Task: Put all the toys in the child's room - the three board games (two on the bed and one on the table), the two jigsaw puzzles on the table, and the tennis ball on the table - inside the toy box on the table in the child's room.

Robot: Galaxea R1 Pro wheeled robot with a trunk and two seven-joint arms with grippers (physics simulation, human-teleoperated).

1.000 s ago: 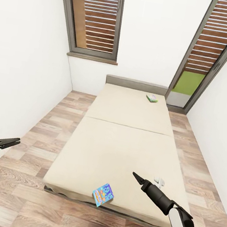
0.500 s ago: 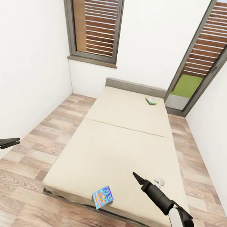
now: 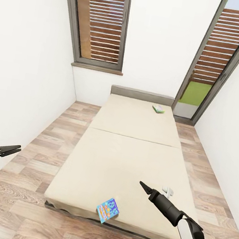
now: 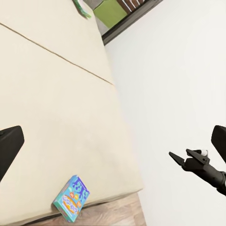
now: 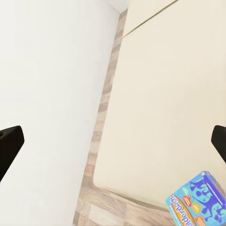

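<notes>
The right gripper (image 3: pixel 141 184) hangs over the near right part of the bed (image 3: pixel 129 152), its two black fingers spread wide apart with nothing between them, so it reads as open and empty; in the left wrist view the same gripper (image 4: pixel 172 155) shows as two dark, parted fingers against the white wall (image 4: pixel 179 70). The left gripper (image 3: pixel 16 147) is held out over the wood-plank floor (image 3: pixel 41 149) near the white wall on the robot's left side, well apart from the bed, its fingers also spread apart and holding nothing. Just beyond the right gripper's tip, toward the robot's left, a blue board game (image 3: pixel 107 210) with orange and yellow print rests at the near edge of the beige mattress, tilted and partly overhanging the edge; it is apart from both grippers. The left wrist view shows that box (image 4: pixel 71 198) at the mattress corner, and the right wrist view shows it (image 5: pixel 200 200) at the mattress edge above the floor planks. A second board game (image 3: pixel 158 109), a flat white-and-green box, lies far up the bed near the low grey headboard (image 3: pixel 142 95), on the robot's right side of the mattress. A seam crosses the mattress between the two boxes. Behind the headboard stand a grey-framed window (image 3: pixel 99 23) with slats outside, and a tall grey-framed glazed door (image 3: pixel 218 58) to the right.
</notes>
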